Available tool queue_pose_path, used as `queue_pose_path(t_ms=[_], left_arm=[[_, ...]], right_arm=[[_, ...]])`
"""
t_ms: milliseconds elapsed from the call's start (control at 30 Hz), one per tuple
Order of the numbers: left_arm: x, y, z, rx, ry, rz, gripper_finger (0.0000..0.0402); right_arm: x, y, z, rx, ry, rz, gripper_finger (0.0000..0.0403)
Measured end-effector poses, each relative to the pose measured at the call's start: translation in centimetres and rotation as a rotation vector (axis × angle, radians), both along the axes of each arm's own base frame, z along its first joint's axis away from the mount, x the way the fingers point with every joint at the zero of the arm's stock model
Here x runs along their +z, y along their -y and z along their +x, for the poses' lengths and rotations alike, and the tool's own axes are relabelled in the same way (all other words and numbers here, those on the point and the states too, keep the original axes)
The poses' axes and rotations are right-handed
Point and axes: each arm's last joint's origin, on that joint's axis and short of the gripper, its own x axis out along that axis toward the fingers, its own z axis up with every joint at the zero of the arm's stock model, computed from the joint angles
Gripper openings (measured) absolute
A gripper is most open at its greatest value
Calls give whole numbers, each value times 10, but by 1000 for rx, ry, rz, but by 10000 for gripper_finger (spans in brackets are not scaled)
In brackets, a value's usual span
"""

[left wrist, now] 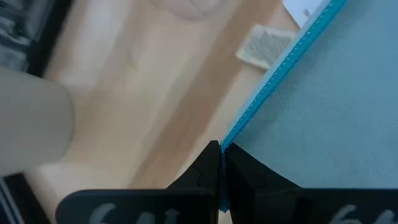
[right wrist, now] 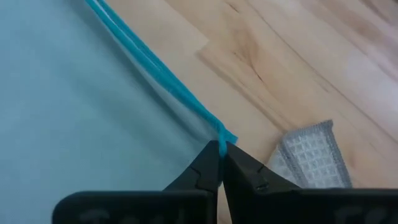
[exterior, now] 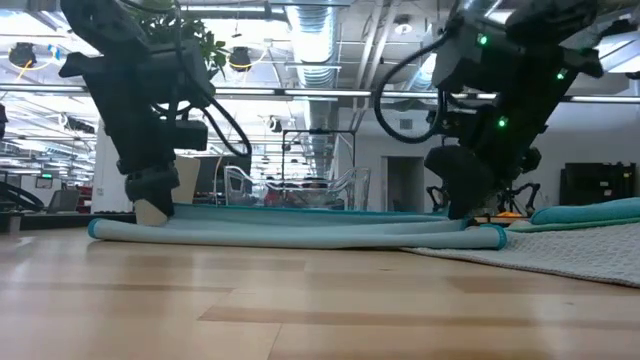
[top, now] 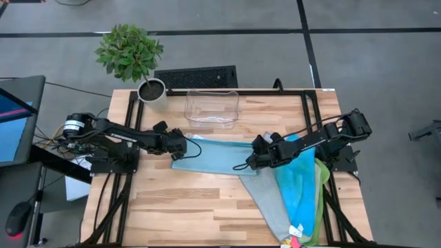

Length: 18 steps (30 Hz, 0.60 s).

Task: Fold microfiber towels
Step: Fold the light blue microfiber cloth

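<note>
Towel, light blue (top: 213, 157): long axis across mid-worktop; I have left end effector (top: 180, 145) and right end effector (top: 253, 162) clamped on opposite corners.

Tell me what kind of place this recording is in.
Probably a robotics lab or workshop: a wooden table on a concrete floor, exposed ceiling pipes overhead, and a monitor beside the rig.
</note>
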Motion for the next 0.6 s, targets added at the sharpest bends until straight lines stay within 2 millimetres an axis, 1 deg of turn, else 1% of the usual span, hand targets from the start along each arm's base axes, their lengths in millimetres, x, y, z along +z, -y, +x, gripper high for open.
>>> queue_pose_path(t_ms=[133,367,600], left_arm=[[1,-1,2,-1,12,40,0],[1,-1,1,-4,3,27,3],[1,-4,1,11,3,27,33]], right_arm=[[-2,6,0,-15,0,0,41],[-1,16,7,25,15,10,41],[0,19,8,22,22,14,41]])
